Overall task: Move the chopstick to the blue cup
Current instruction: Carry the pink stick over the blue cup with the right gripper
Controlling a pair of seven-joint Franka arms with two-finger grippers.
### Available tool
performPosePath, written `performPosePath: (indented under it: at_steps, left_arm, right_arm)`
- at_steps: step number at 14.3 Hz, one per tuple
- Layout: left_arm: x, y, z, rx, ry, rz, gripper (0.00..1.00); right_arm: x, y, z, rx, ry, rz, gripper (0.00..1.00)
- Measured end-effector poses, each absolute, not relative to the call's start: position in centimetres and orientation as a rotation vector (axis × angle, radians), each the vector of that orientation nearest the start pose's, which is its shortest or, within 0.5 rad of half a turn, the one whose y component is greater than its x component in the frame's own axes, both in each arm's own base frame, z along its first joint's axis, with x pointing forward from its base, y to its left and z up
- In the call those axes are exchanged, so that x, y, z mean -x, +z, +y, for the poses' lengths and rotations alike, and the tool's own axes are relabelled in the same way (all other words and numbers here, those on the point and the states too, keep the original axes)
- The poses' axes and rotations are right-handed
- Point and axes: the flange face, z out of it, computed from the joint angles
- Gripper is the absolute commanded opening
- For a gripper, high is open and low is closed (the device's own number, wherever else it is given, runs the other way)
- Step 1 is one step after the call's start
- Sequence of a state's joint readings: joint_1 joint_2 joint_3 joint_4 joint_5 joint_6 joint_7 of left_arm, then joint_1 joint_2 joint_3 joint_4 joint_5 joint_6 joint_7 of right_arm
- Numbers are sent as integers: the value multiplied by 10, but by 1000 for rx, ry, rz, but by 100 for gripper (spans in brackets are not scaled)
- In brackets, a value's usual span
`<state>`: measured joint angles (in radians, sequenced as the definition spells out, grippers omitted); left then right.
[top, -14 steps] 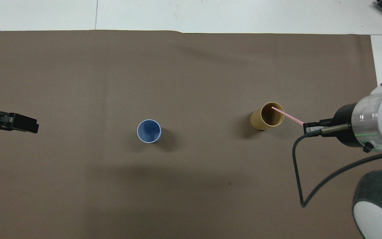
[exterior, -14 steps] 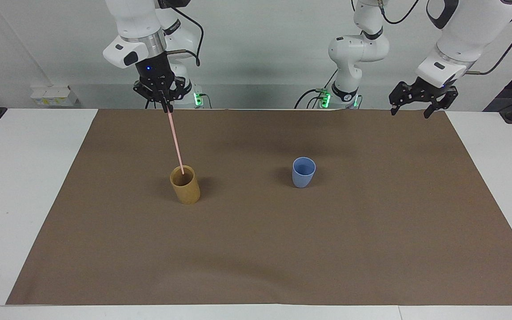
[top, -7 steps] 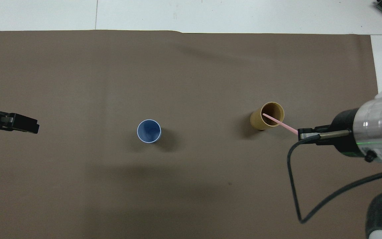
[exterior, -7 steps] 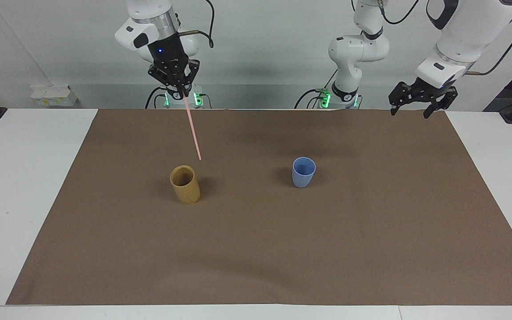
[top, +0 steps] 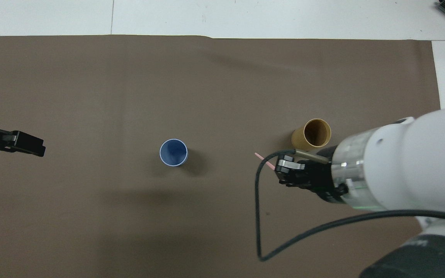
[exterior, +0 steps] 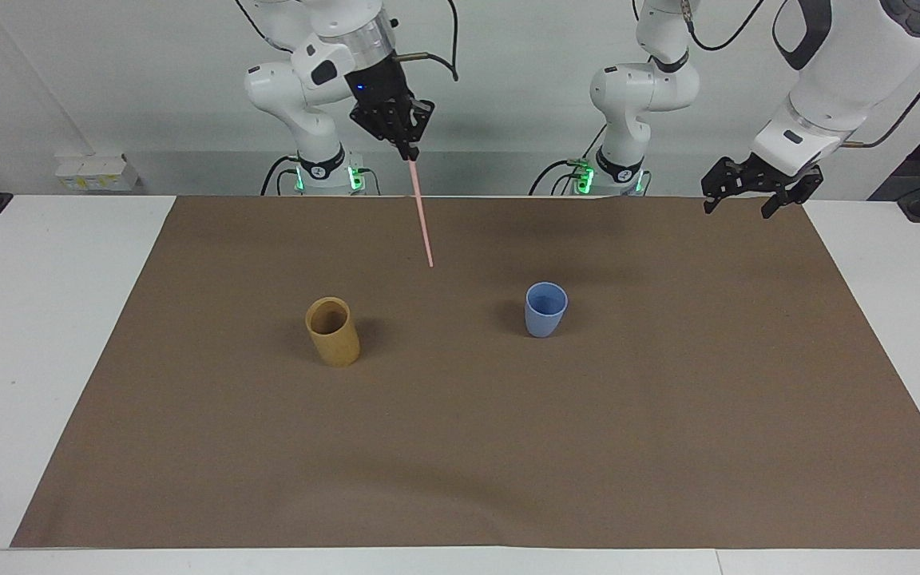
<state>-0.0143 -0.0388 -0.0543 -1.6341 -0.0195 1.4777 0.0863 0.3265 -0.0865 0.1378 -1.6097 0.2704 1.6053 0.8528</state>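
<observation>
My right gripper is shut on the top end of the pale pink chopstick, which hangs in the air over the brown mat between the two cups. In the overhead view the right gripper hides most of the chopstick. The light-blue cup stands upright and empty on the mat; it also shows in the overhead view. My left gripper waits, open, raised at the left arm's end of the table, also in the overhead view.
A taller tan wooden cup stands upright and empty toward the right arm's end, also in the overhead view. The brown mat covers most of the white table.
My right gripper lifted the chopstick out of the tan cup and carried it toward the blue cup. The left arm stayed put.
</observation>
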Motion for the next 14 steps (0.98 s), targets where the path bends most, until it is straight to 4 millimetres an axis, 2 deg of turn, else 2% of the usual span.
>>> performPosePath:
  at_steps: [3, 6, 8, 10, 14]
  left_arm:
    - [-530, 618, -42, 3145, 156, 254, 100]
    - [-528, 624, -45, 3144, 137, 263, 100]
    - [-527, 626, -45, 3145, 130, 262, 100]
    - [-526, 627, -43, 3145, 126, 255, 100]
    - [-527, 627, -36, 3148, 126, 236, 100]
  right_arm:
    - [-462, 643, 334, 2804, 149, 676, 0]
    - [-473, 618, 404, 2825, 122, 776, 0]
    - [-483, 601, 439, 2807, 139, 860, 0]
    - [-491, 590, 456, 2792, 155, 908, 0]
    - [-493, 583, 471, 2744, 164, 984, 0]
